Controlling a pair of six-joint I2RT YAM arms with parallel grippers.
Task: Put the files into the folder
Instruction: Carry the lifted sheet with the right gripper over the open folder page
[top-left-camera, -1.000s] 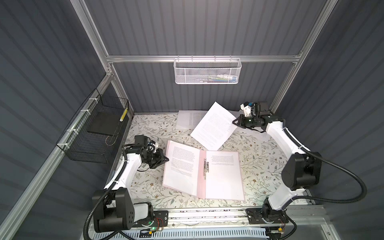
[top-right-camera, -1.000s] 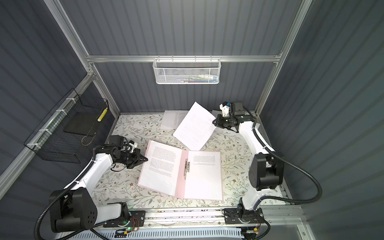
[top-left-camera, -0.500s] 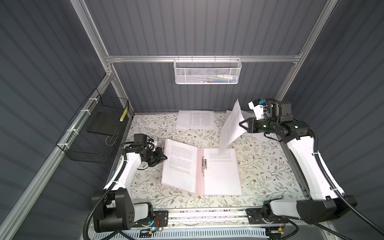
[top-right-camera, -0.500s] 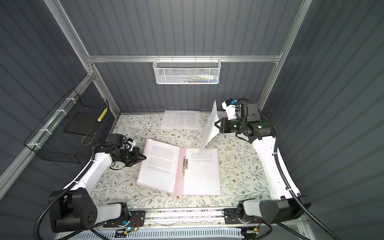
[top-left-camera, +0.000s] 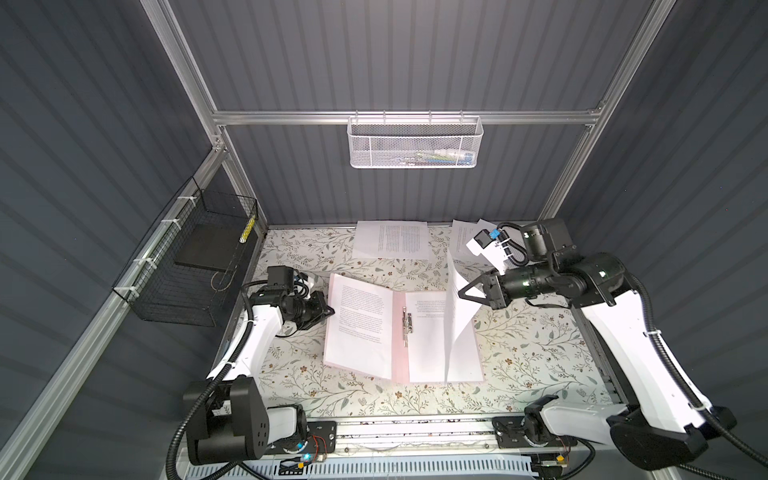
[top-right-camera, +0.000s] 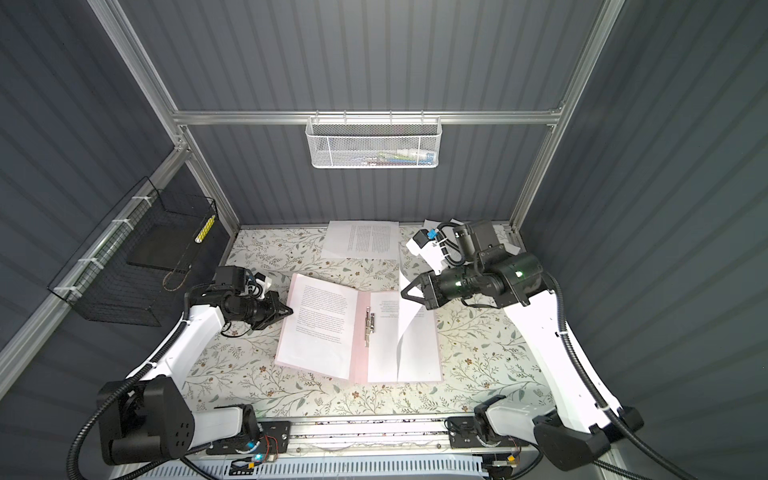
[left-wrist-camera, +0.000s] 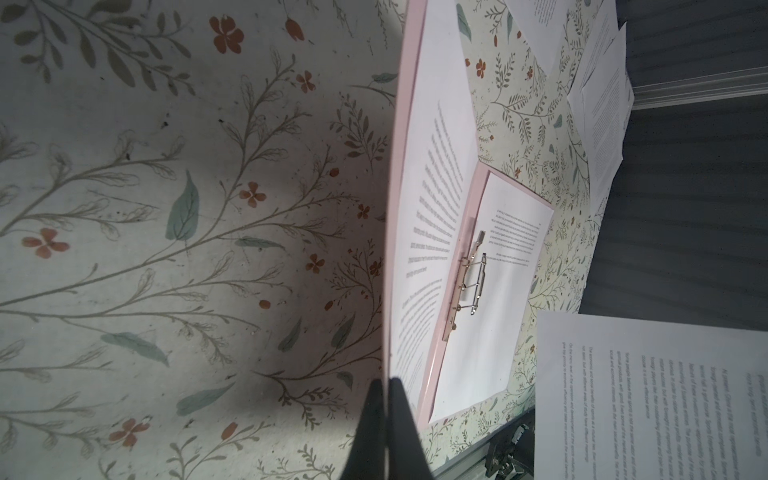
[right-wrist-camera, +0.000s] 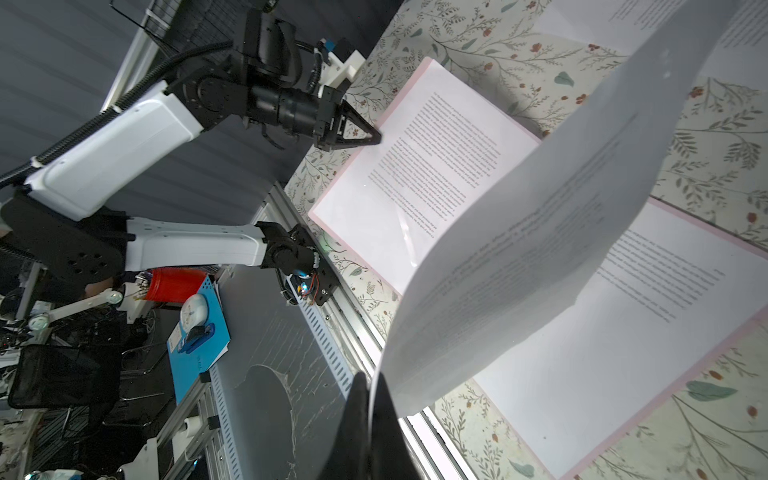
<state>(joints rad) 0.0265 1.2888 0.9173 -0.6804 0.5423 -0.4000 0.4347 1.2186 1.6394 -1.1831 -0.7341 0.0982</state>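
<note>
The pale pink folder (top-left-camera: 398, 316) (top-right-camera: 360, 332) lies open on the floral table, its metal clip (top-left-camera: 406, 326) at the spine. One printed sheet rests on its left cover (top-left-camera: 357, 324) and another on its right half (top-left-camera: 424, 345). My left gripper (top-left-camera: 331, 311) (left-wrist-camera: 384, 380) is shut on the outer edge of the left cover, which is tilted up a little. My right gripper (top-left-camera: 460, 293) (right-wrist-camera: 368, 376) is shut on one white sheet (top-left-camera: 455, 328) (right-wrist-camera: 540, 232). That sheet hangs curled on edge over the folder's right half. More files (top-left-camera: 390, 241) lie flat at the back.
Further sheets (top-left-camera: 463, 241) lie at the back right, partly behind my right wrist. A white mesh basket (top-left-camera: 415, 141) hangs on the back wall. A black wire basket (top-left-camera: 195, 257) on the left wall holds a black slab (top-left-camera: 203, 245). An aluminium rail (top-left-camera: 415, 428) borders the front.
My right arm has swung forward from the back of the table, carrying the sheet from flat to on edge over the folder's right half. The left gripper has stayed on the cover's edge.
</note>
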